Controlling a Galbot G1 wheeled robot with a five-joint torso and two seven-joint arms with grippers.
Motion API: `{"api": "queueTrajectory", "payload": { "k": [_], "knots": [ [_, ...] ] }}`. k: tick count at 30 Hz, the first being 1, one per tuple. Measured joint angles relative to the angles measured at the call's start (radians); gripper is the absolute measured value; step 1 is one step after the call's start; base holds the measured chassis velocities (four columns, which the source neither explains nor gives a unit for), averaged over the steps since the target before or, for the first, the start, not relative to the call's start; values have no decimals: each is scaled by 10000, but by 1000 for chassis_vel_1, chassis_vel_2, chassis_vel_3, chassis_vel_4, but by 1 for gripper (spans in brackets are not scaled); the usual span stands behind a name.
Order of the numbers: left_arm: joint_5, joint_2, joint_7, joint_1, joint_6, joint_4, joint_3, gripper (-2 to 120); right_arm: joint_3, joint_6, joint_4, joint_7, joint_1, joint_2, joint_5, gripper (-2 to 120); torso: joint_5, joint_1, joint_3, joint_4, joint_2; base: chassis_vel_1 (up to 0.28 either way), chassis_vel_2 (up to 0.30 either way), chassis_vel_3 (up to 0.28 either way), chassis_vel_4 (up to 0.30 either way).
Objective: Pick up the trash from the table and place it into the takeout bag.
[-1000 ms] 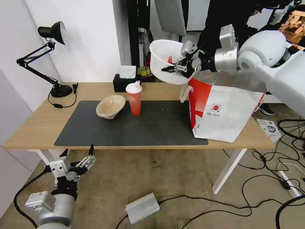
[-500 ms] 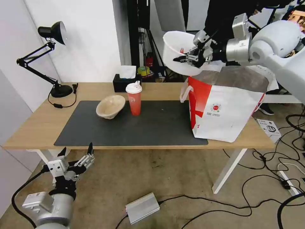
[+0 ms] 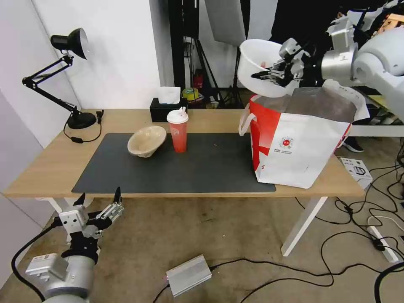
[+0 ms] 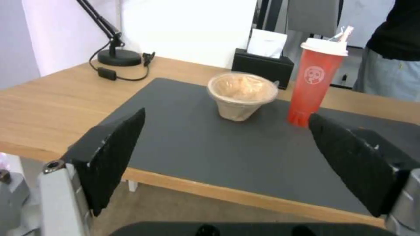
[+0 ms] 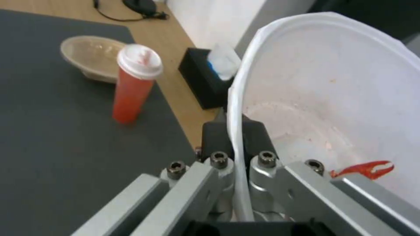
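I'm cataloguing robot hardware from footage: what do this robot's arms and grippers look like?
Both arms have glossy white rounded shells ending in silver metal wrist cylinders. The left gripper and right gripper are silver metal with bolted linkages and black finger pads. A black cable runs along the left arm.

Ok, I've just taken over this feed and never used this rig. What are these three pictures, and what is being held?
It is a two-armed wheeled robot. The wide picture looks down from its head; the other two come from cameras on each wrist.

The right hand is shut on the rim of the white plastic bowl, held in the air above the open takeout bag, which stands on the table. The right wrist view shows a red crayfish claw inside the bowl.

The left hand is open and empty, low in front of the table's near edge.

On the grey mat stand the red drink cup and the beige paper-pulp bowl. Behind them are a black tissue box and a desk lamp.
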State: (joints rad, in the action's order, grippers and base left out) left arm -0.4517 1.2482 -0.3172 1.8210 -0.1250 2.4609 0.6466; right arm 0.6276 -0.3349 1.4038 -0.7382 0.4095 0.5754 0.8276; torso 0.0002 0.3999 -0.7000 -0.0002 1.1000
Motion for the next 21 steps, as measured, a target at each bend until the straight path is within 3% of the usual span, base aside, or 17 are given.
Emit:
{"api": "queueTrajectory", "payload": {
  "k": [21],
  "knots": [
    [109, 0, -5, 67, -2, -77, -258, 100, -979, 417, -928, -208, -1418, -435, -569, 0, -2, 1, 0, 2, 0, 0, 0, 0, 0]
  ]
}}
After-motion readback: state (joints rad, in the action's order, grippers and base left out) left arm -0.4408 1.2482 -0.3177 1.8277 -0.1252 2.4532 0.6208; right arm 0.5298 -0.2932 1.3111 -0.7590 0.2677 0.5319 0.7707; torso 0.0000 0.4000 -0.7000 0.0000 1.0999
